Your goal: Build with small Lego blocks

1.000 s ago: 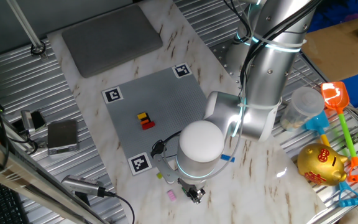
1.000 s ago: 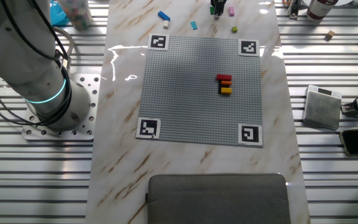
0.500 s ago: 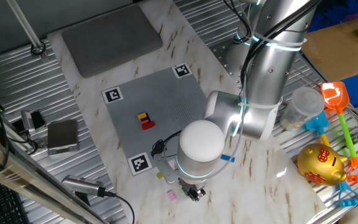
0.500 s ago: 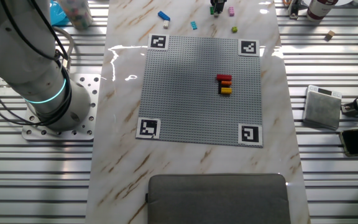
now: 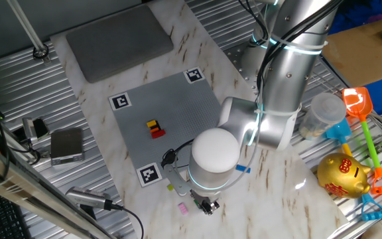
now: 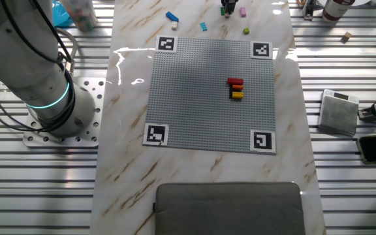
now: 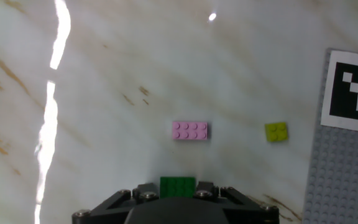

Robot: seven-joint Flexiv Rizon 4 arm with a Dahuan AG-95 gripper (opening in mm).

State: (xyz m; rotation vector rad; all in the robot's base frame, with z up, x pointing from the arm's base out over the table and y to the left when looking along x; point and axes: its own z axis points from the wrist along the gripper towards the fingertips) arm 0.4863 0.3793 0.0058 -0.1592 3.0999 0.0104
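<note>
In the hand view a green Lego block (image 7: 178,184) sits between the jaws of my gripper (image 7: 178,193), which is shut on it, low over the marble table. Just ahead lie a pink block (image 7: 190,130) and a small yellow-green block (image 7: 276,132). The other fixed view puts my gripper (image 6: 226,9) at the table's far edge, beside the pink block (image 6: 243,12). A blue block (image 6: 172,17) and a light blue block (image 6: 203,27) lie nearby. On the grey studded plate (image 6: 194,104) stands a small cluster of red, black and yellow blocks (image 6: 235,88).
A grey pad (image 6: 227,209) lies at the opposite end of the table. A small grey box (image 6: 339,112) and cables rest on the metal slats. Beside the arm's base are a gold piggy bank (image 5: 342,174), toy shovels (image 5: 360,106) and a plastic jar (image 5: 323,113).
</note>
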